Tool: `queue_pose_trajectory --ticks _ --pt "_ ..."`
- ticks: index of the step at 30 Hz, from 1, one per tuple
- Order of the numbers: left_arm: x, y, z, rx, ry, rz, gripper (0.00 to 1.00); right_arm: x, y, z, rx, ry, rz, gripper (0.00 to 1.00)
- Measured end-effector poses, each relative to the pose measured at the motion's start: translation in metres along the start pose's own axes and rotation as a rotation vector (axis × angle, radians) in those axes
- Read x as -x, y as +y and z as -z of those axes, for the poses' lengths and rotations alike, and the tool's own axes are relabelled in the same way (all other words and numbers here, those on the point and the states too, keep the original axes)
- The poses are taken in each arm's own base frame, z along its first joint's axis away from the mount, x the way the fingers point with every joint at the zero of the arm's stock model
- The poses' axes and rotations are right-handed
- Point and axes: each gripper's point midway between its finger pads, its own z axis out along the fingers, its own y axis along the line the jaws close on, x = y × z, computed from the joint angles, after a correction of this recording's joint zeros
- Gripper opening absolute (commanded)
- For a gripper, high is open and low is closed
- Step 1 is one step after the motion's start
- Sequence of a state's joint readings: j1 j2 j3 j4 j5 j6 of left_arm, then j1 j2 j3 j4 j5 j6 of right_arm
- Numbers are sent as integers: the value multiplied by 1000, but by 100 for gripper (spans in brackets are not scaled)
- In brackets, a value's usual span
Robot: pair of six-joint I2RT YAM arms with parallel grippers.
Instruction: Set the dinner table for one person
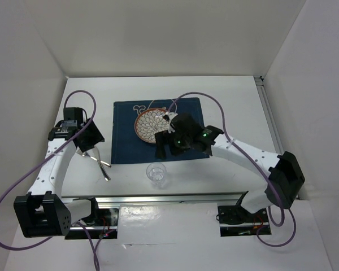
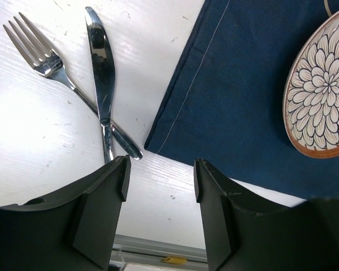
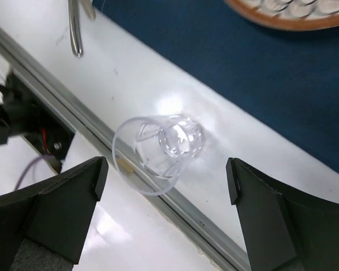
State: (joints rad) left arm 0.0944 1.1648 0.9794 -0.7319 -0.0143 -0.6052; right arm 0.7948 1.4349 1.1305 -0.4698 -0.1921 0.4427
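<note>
Open claws over a white bench laid with dinnerware.
Bench flat across the whole scene between white walls, metal rail along its near edge. At centre, dark blue placemat carrying a flower-patterned, brown-rimmed plate, partly hidden by the right arm. Just near of the placemat, beside the rail, a clear glass upright on the bare bench. Right claw above and slightly far of it, jaws wide apart, touching nothing. Left of the placemat, fork and knife crossed at the handles on the bench. Left claw close by, near the placemat's corner, jaws apart and empty.
</note>
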Motion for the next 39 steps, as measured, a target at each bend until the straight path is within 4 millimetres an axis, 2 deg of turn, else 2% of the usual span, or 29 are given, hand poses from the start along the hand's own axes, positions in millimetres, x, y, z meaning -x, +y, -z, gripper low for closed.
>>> queue_pose_trajectory --ticks 3,9,10,11,14,17,19,21,24,26,28,30,32,34,36,39 --pt "0 0 0 1 0 1 65 -22 11 -12 0 64 53 95" --pt "1 2 0 4 -3 4 65 -57 -3 -41 -71 187 87 71" --pt "2 2 0 4 -3 3 65 -60 -4 -44 -78 198 90 51" --pt "1 2 0 4 -3 3 65 -64 -5 -47 -85 209 90 41" --pt "1 2 0 4 -3 3 64 -69 -7 -51 -96 225 96 24" --pt "2 2 0 4 -3 2 64 -70 -9 -51 -106 225 103 19" --pt "2 2 0 3 -4 1 64 -71 -10 -51 -115 229 105 12" --pt "2 2 0 3 -4 1 64 -69 -13 -51 -136 233 118 0" --pt "2 2 0 2 -5 1 64 -60 -14 -48 -162 226 143 0" --pt "2 2 0 2 -5 1 64 -48 -12 -44 -183 208 161 0" --pt "2 2 0 2 -6 1 64 -28 -10 -37 -206 168 178 0" --pt "2 1 0 -4 -4 1 63 -1 -7 -28 -210 125 184 0" --pt "2 -1 0 -13 -2 1 63 35 -13 -15 -241 78 155 0" --pt "2 -2 0 -19 0 1 63 86 -30 -3 -289 -9 110 0" --pt "1 -3 -1 -24 0 3 63 134 -62 6 -355 -99 49 0" --pt "1 -4 0 -30 -2 4 63 174 -113 12 -439 -153 -35 0"
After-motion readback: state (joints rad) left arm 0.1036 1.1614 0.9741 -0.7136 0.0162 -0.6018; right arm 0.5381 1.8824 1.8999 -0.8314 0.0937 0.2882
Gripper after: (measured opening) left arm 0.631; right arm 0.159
